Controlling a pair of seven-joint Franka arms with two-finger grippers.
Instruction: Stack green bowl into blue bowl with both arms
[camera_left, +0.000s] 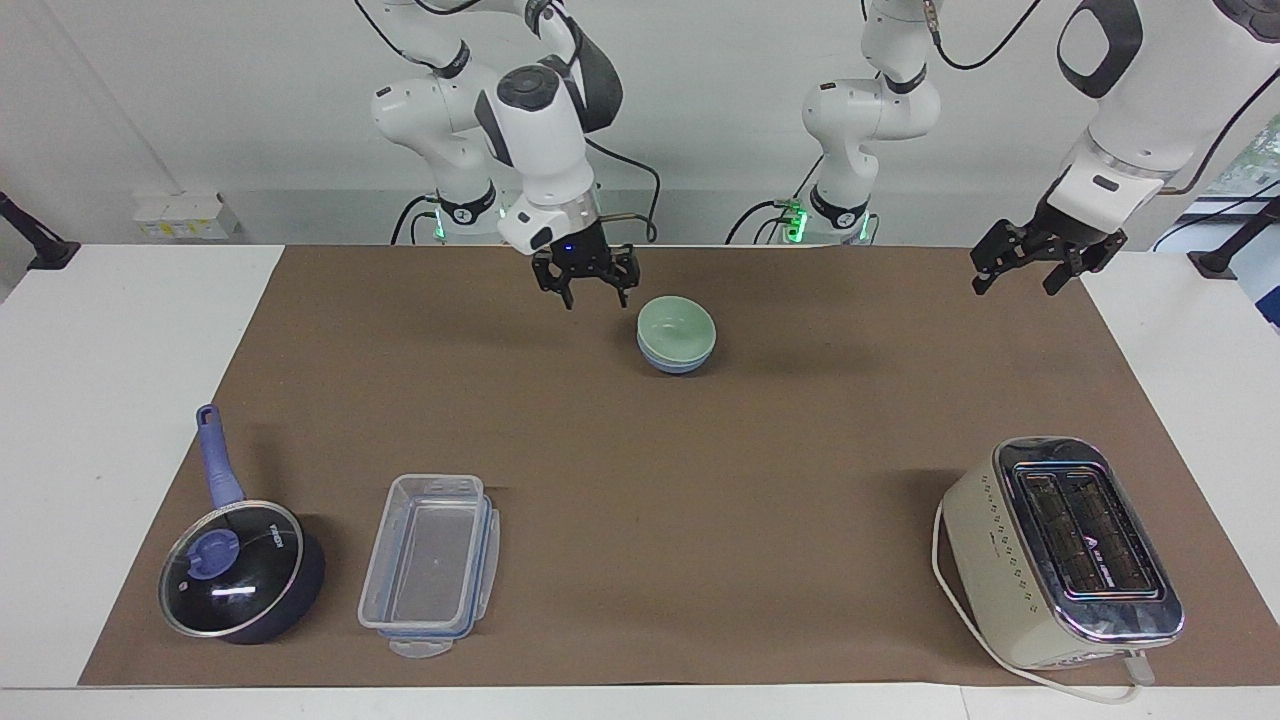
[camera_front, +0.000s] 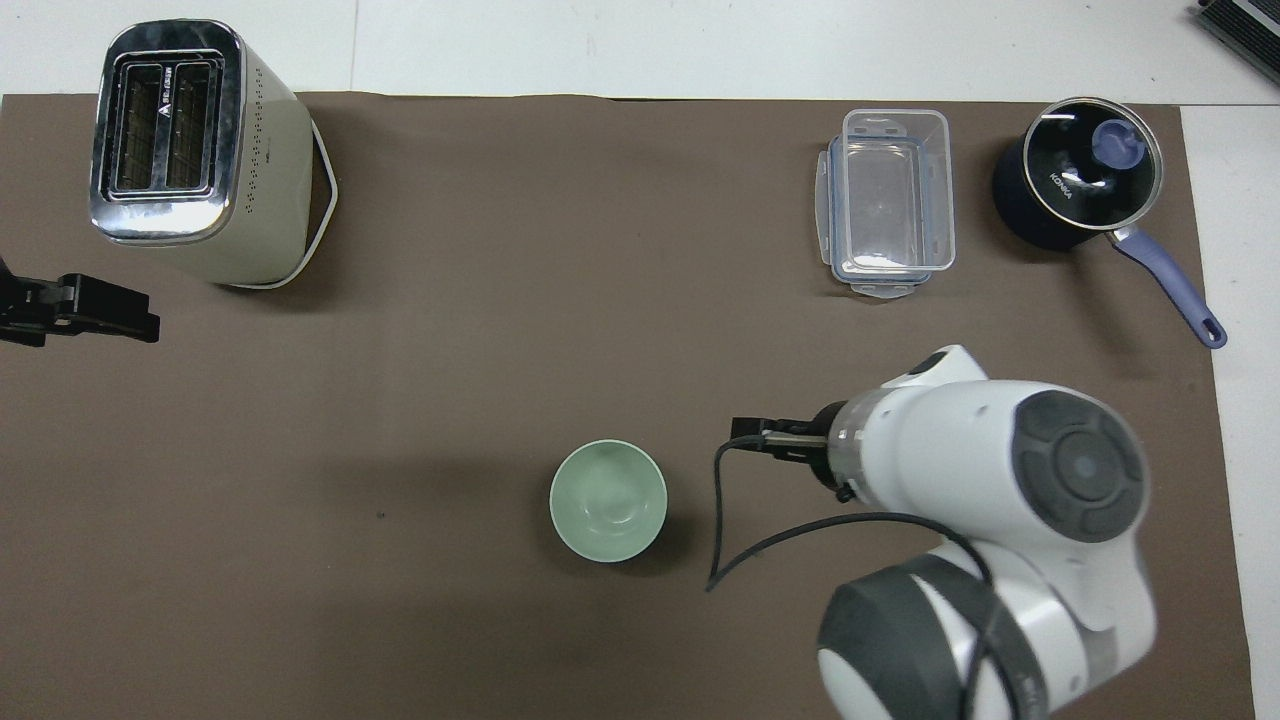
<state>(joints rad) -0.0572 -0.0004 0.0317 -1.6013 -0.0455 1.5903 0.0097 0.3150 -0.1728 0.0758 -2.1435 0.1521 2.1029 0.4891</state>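
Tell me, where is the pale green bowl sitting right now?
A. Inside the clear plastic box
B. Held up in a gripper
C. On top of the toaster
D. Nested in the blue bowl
D: the green bowl sits nested in the blue bowl, with both open grippers clear of it.

Glossy, smooth green bowl (camera_left: 677, 327) in glossy blue bowl (camera_left: 677, 363); matt brown mat (camera_left: 700, 480); chrome-topped toaster (camera_left: 1062, 552); clear plastic box (camera_left: 431, 564); glass-lidded pan (camera_left: 240, 566).

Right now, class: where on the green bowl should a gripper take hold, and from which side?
Probably the green bowl's rim, from straight above: it sits upright, nested in the blue bowl, which covers its wall, so only the rim and open inside offer a pinch.
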